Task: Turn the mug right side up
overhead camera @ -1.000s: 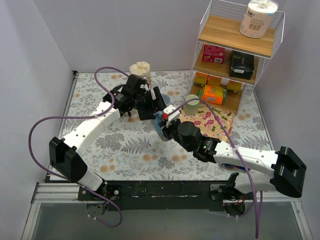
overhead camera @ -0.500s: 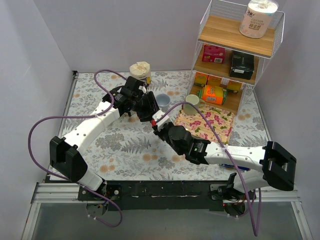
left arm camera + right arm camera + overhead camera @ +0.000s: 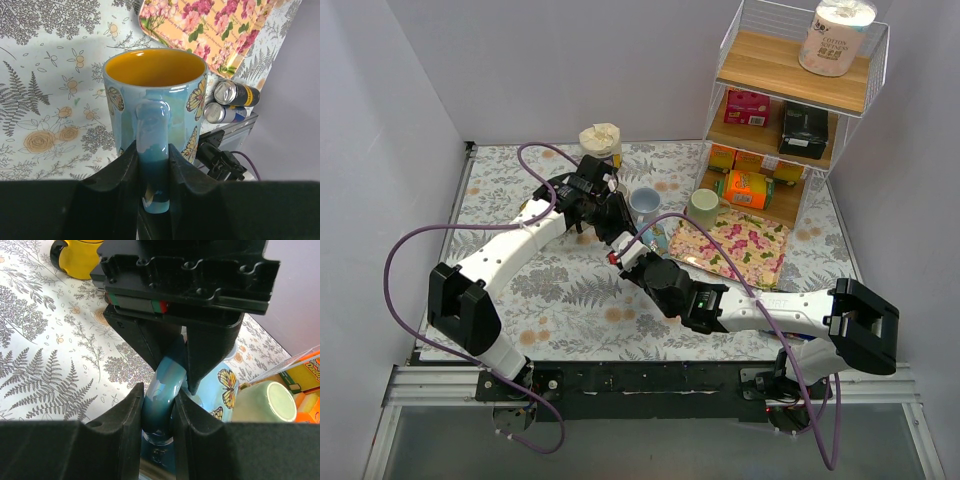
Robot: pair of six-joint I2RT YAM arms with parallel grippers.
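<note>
Mug [image 3: 645,203] is tipped to one side right now, blue with butterflies and an orange inside. From the overhead cam it sits around 12 o'clock from the middle of the flowery surface [image 3: 560,290]. Can't tell if its base is actually touching the surface or hanging just above it, since the arms hide the bottom.

Both arms are on the handle at once, lol. The left gripper [image 3: 152,165] comes in from about 9 o'clock of the mug, and its wrist cam shows the handle squeezed between the two black fingers [image 3: 117,175], with the mug body just past them. The right gripper [image 3: 159,410] reaches up from about 4 o'clock. In its own cam the teal handle fills the gap between its fingers, and both look pressed against it, so I'd call that a pinch too. You can see the left gripper's body facing it straight across.

Other stuff around:
- a pale green cup [image 3: 702,207] at 3 o'clock of the mug, close but apart
- a floral tray [image 3: 735,245] at roughly 4 o'clock
- a yellow mug [image 3: 82,260] at about 9 to 10 o'clock
- a wire shelf rack [image 3: 790,100] at 2 o'clock
- a couple of cans [image 3: 232,93] showing in the left wrist view beyond the tray
</note>
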